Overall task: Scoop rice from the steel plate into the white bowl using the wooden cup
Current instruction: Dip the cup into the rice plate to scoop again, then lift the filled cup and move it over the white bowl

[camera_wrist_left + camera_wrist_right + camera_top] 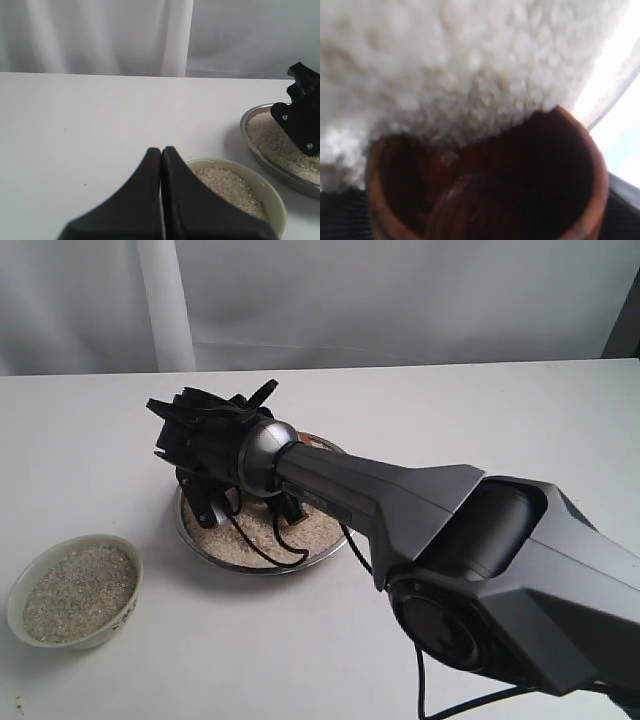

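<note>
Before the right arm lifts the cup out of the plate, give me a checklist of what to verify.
1. Cup held by right gripper: ok, it fills the right wrist view.
2. Cup mouth at the rice: ok, grains press against its rim.
3. Cup filled: not ok, the inside looks mostly dark and empty.
4. Bowl has room: ok, its rice lies below the rim.
5. Way from plate to bowl: ok, only bare table between them.
6. Left gripper out of the way: cannot tell; it is shut, close to the bowl in its own view, outside the exterior view.
</note>
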Tool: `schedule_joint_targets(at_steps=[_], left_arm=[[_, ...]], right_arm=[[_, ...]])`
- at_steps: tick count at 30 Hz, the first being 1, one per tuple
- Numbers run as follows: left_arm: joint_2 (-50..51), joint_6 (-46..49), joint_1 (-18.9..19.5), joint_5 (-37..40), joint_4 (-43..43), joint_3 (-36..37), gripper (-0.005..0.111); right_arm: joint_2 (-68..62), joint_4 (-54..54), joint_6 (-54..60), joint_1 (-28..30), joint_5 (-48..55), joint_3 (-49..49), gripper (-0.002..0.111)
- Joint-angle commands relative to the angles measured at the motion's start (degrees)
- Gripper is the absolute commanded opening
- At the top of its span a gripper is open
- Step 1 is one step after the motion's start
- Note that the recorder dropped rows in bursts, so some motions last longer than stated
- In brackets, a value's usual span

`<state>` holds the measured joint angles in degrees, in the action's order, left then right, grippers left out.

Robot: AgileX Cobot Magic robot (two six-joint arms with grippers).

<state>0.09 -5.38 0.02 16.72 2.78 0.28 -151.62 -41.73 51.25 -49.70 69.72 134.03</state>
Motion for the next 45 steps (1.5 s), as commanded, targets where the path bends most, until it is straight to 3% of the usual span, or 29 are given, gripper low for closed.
schedule_joint_targets(at_steps=[1,24,34,45], left_arm=[[-0.09,-0.14,-0.28,-0.42,-0.26,-0.28,0.000],[-0.09,-0.14,-0.28,-0.42,-0.26,-0.28,0.000],[-0.09,-0.14,-0.28,-0.42,-0.26,-0.28,0.000],[-0.09,-0.14,-0.28,-0.42,-0.26,-0.28,0.000]], right_arm=[[-0.10,2.08,0.84,-1.75,-0.19,-0.30,0.000],[2.21,17.34,0.33,-2.08,0.24,-0.30,0.000],[3.41,40.16,-0.76,5.01,0.24,-0.30,0.000],[3.41,48.36,1.67,8.03,0.24,-0.30,0.000]])
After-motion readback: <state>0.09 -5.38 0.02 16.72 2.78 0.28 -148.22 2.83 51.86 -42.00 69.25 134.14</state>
